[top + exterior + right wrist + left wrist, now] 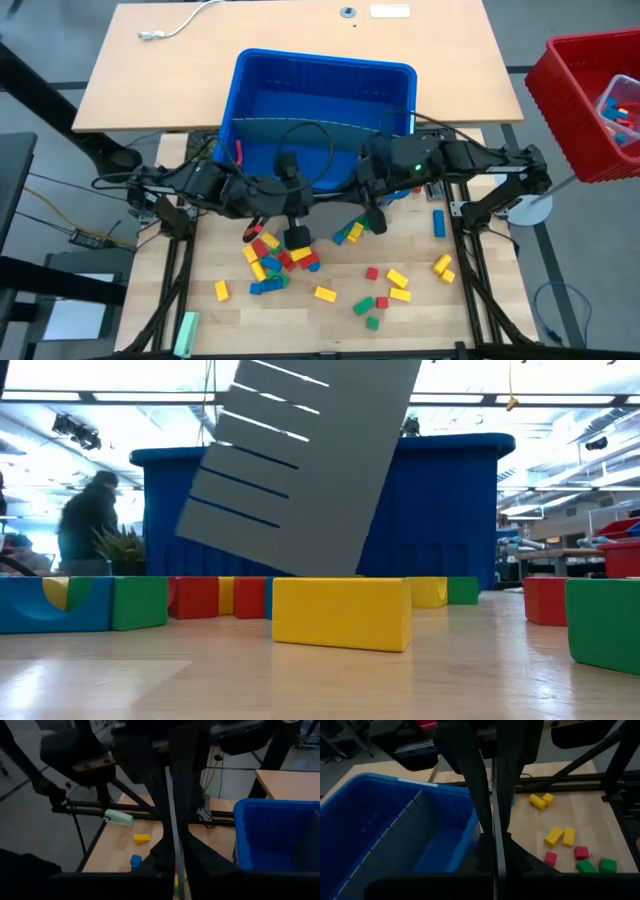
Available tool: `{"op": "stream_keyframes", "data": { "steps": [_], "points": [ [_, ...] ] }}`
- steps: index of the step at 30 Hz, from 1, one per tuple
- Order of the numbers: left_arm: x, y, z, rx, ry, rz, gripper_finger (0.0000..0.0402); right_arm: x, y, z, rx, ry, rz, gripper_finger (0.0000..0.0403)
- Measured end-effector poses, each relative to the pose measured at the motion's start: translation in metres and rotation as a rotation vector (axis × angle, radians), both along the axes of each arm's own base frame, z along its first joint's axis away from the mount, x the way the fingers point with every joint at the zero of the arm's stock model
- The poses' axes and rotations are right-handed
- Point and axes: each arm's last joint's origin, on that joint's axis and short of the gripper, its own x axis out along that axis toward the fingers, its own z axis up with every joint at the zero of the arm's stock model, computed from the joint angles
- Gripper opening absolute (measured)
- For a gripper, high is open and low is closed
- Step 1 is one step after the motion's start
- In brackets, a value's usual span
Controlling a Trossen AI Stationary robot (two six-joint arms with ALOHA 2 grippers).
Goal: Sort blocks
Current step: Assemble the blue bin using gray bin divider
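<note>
The table (420, 330) is pale wood, with a tan desk (300, 60) behind it. A blue bin (325, 95) stands at the table's back edge, and a grey ridged panel (300, 128) stands inside it. A red crate (590, 100) sits off to the right, clear of the table. In the low view a grey slatted panel (300, 460) leans tilted in front of the bin.

Both arms reach in over the table's middle. The left gripper (297, 238) hangs above the block pile, its fingers (490, 820) closed on the edge of a thin grey panel. The right gripper (378, 222) hangs just beside it, nearer the bin; its fingers (172, 810) look almost together, but I cannot tell whether they pinch anything.

A pale green bar (186, 333) lies at the table's front left corner.

The blocks (275, 262) lie scattered on the table in front of the bin, red, yellow, green and blue, thickest under the left gripper and thinner to the right.
</note>
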Motion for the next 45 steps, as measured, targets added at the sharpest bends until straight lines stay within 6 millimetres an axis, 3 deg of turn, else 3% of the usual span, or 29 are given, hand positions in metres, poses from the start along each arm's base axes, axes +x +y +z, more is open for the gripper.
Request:
{"op": "stream_keyframes", "data": {
  "steps": [4,11,15,19,23,29,35,39,45],
  "points": [
    [-0.004,0.001,0.002,0.03,0.0,0.004,0.0011,-0.03,-0.005,0.023,0.003,-0.094,-0.033,0.0076],
    [-0.028,0.006,0.024,0.062,-0.084,0.035,0.0012,-0.103,-0.015,0.051,0.004,-0.168,-0.046,0.0127],
    [-0.042,0.006,0.043,0.077,-0.193,0.003,0.0012,-0.137,-0.022,0.049,-0.008,-0.098,-0.127,0.0135],
    [-0.061,0.01,0.063,0.075,-0.3,-0.039,0.0012,-0.153,-0.025,0.038,-0.01,-0.025,-0.156,0.0131],
    [-0.072,0.013,0.076,0.078,-0.39,-0.077,0.0012,-0.155,-0.025,0.021,-0.003,0.037,-0.164,0.0125],
    [-0.092,0.018,0.099,0.081,-0.544,-0.13,0.0012,-0.136,-0.023,-0.017,-0.02,0.161,-0.168,0.0119],
    [-0.1,0.021,0.103,0.087,-0.564,-0.131,0.0012,-0.12,-0.021,-0.05,-0.042,0.229,-0.179,0.0114],
    [-0.103,0.022,0.105,0.092,-0.576,-0.133,0.0012,-0.112,-0.02,-0.055,-0.069,0.185,-0.181,0.0115],
    [-0.1,0.02,0.103,0.091,-0.569,-0.15,0.0012,-0.105,-0.019,-0.043,-0.063,0.034,-0.171,0.0116]
  ]
}}
